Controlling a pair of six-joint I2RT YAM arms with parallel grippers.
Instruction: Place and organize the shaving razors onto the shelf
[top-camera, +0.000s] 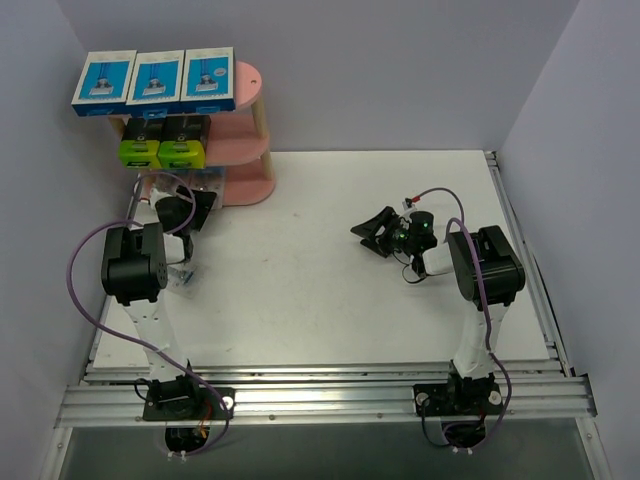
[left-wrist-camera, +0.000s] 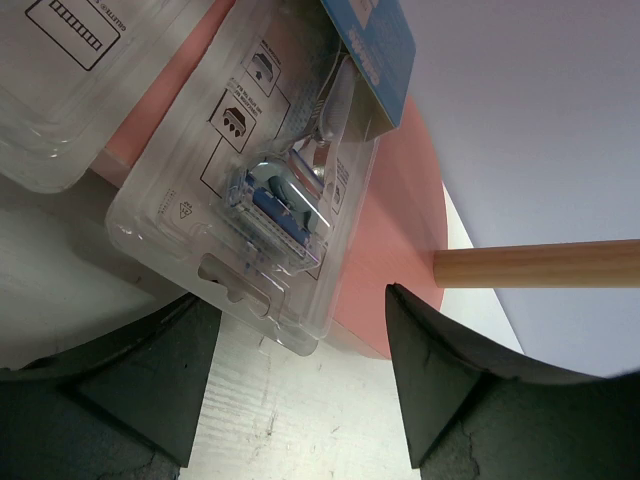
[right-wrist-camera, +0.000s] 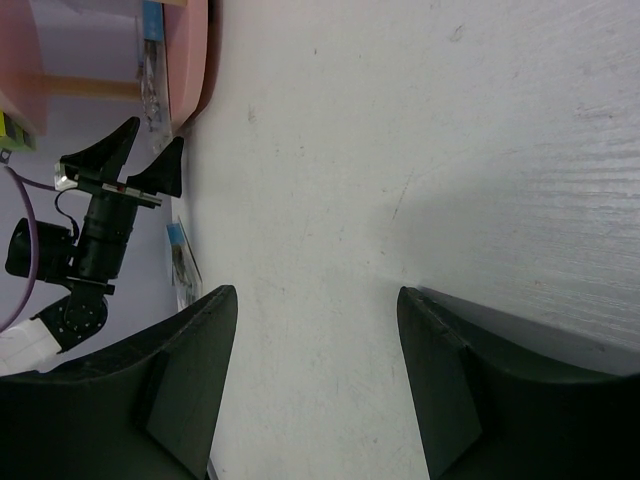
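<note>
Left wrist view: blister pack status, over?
Left pincer open at end of clear blister razor pack, not gripping. Pack lies across edge of pink shelf board. Right pincer open, empty. Pale wooden post beside, not blocking.

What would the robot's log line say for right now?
left gripper: open at blister pack on shelf bottom board | right gripper: open, empty, over table | top: three blue boxes | middle: two green-and-black boxes

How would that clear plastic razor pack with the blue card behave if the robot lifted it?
The clear plastic blister pack probably weighs little: it is a thin moulded shell around one small razor. Its glossy surface looks slippery, so it might slide between the fingers. The thin flat rim would likely flex rather than stay stiff.
</note>
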